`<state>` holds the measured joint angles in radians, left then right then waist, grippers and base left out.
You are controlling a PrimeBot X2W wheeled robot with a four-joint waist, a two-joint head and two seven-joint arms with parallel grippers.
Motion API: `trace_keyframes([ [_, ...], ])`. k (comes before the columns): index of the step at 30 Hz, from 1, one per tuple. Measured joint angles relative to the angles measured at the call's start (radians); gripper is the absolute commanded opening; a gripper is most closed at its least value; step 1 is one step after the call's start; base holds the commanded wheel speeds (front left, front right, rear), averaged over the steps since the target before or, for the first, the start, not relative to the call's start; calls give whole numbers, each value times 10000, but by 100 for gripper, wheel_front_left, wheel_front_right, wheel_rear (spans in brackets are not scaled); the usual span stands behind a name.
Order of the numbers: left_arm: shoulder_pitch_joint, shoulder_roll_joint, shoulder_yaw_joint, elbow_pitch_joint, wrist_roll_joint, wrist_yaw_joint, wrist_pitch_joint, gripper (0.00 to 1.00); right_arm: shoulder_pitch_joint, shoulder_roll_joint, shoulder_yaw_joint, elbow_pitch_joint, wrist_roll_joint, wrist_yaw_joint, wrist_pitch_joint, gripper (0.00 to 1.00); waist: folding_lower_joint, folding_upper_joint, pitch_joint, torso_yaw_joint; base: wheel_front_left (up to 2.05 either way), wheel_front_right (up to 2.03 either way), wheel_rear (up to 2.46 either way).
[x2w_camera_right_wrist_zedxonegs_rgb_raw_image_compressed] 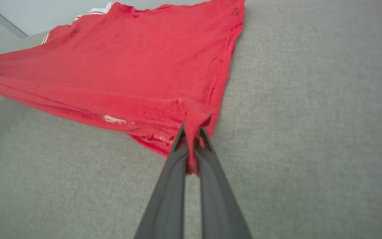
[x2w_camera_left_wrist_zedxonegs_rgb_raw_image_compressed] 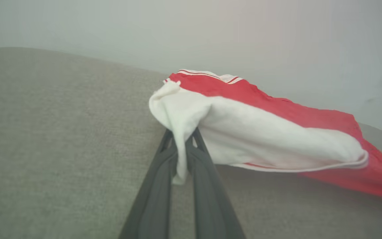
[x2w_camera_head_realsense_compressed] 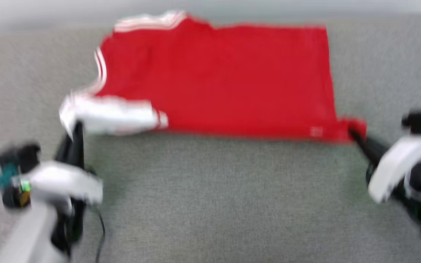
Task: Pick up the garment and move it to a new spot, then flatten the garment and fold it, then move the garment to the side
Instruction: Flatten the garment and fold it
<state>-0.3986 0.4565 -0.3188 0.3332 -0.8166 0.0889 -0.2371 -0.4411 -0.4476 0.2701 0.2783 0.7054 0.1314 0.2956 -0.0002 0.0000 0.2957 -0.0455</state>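
Left gripper [x2w_camera_head_realsense_compressed: 74, 128] has jaws clamped on the white sleeve [x2w_camera_head_realsense_compressed: 115, 115], right gripper [x2w_camera_head_realsense_compressed: 355, 136] on the hem corner of the red jersey T-shirt [x2w_camera_head_realsense_compressed: 214, 80], spread on the grey fabric bench [x2w_camera_head_realsense_compressed: 210, 201]. Spreading it flat, I'd say; next, release both corners together.

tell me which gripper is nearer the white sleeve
Left. The left gripper is shut on the white sleeve; the right gripper pinches the near red hem corner of the garment.
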Motion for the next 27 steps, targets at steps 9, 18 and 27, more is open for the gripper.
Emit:
trace_keyframes([
  [9,4017,50,25,-2435,-629,1152,380,0,3817,800,-1361,-1218,-439,0,926,0,-2,0,-1538,129,0,0,0],
  [18,5813,431,-226,-3818,-897,1822,1214,0,5937,1582,-2420,-2537,-1381,-2,1933,0,-2,0,-2242,291,0,0,0],
  [27,4766,405,-384,-3728,-865,1833,1791,0,5361,2278,-2452,-2819,-2414,-4,1820,0,1,0,-2147,253,0,0,0],
])
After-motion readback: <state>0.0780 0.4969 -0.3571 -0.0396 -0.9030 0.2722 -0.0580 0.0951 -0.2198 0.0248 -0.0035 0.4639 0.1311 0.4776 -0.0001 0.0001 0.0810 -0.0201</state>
